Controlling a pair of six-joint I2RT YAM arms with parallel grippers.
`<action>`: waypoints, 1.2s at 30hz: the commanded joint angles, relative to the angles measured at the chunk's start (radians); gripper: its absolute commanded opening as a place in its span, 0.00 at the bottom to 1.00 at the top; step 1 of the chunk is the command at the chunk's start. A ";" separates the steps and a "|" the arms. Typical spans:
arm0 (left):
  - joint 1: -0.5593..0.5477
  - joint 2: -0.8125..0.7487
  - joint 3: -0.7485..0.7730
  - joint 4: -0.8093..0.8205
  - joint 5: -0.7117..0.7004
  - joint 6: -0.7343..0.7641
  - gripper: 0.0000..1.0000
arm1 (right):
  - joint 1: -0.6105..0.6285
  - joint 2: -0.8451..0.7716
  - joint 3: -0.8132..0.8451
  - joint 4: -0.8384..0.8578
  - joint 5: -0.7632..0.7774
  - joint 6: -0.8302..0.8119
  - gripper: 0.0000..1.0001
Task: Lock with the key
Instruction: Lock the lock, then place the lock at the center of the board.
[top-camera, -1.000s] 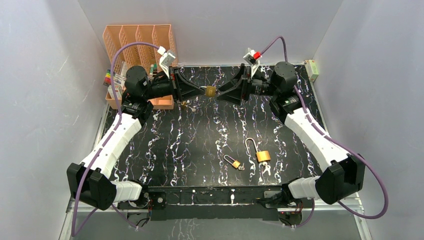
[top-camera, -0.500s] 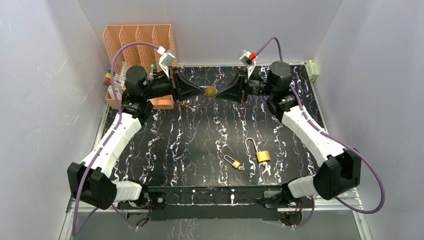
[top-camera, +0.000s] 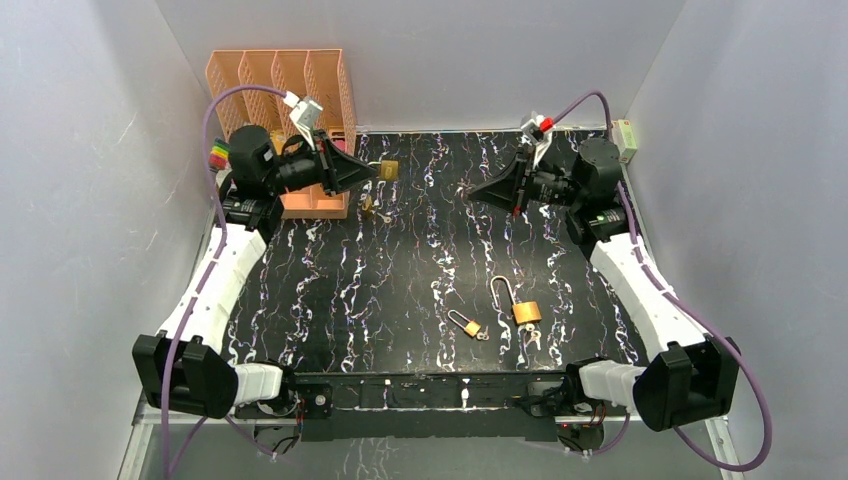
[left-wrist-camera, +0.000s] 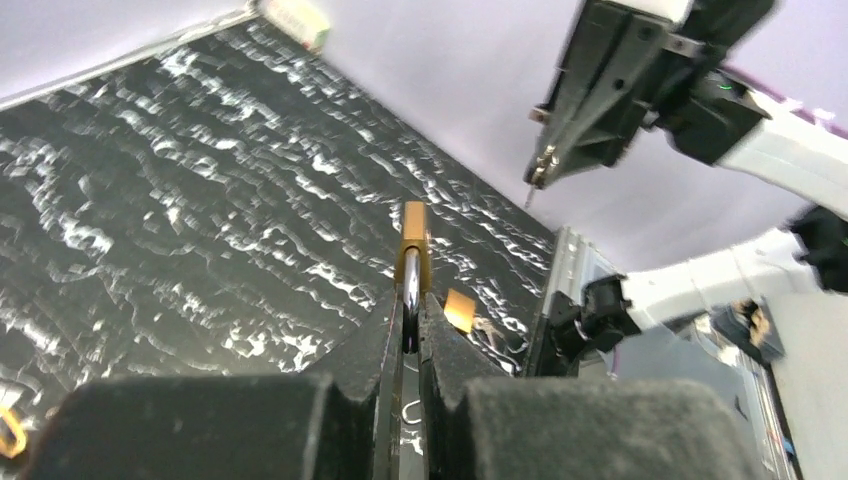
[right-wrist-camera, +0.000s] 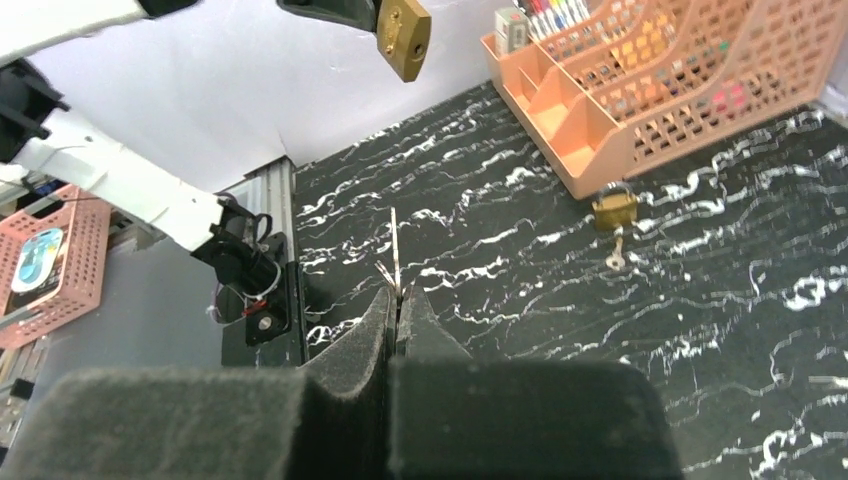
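Observation:
A brass padlock (top-camera: 389, 170) hangs above the table's back left, with my left gripper (top-camera: 374, 172) shut on its steel shackle. In the left wrist view the lock body (left-wrist-camera: 414, 240) sticks out past the fingertips of that gripper (left-wrist-camera: 410, 300). My right gripper (top-camera: 478, 193) hovers at the back right, facing the lock from a short gap away. It is shut on a thin silver key (right-wrist-camera: 394, 245) that pokes out of its closed fingers (right-wrist-camera: 397, 296). From the right wrist the held padlock (right-wrist-camera: 403, 38) shows at the top.
An orange desk organizer (top-camera: 280, 85) stands at the back left, and a small padlock with a key (top-camera: 372, 208) lies in front of it. Near the front right lie an open-shackle padlock (top-camera: 520, 305), a smaller padlock (top-camera: 465, 323) and loose keys (top-camera: 531, 339).
The grippers met at the padlock mid-table. The right gripper shut, then drew back right with the key, while the left swung back left with the padlock.

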 joint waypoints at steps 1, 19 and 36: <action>-0.083 -0.001 0.071 -0.394 -0.405 0.291 0.00 | 0.041 0.032 0.018 -0.140 0.205 -0.086 0.00; -0.388 0.495 0.338 -0.603 -1.247 0.288 0.00 | 0.359 0.540 0.314 -0.300 1.105 -0.020 0.00; -0.378 0.805 0.521 -0.648 -1.212 0.197 0.00 | 0.357 0.828 0.344 -0.013 0.966 0.179 0.00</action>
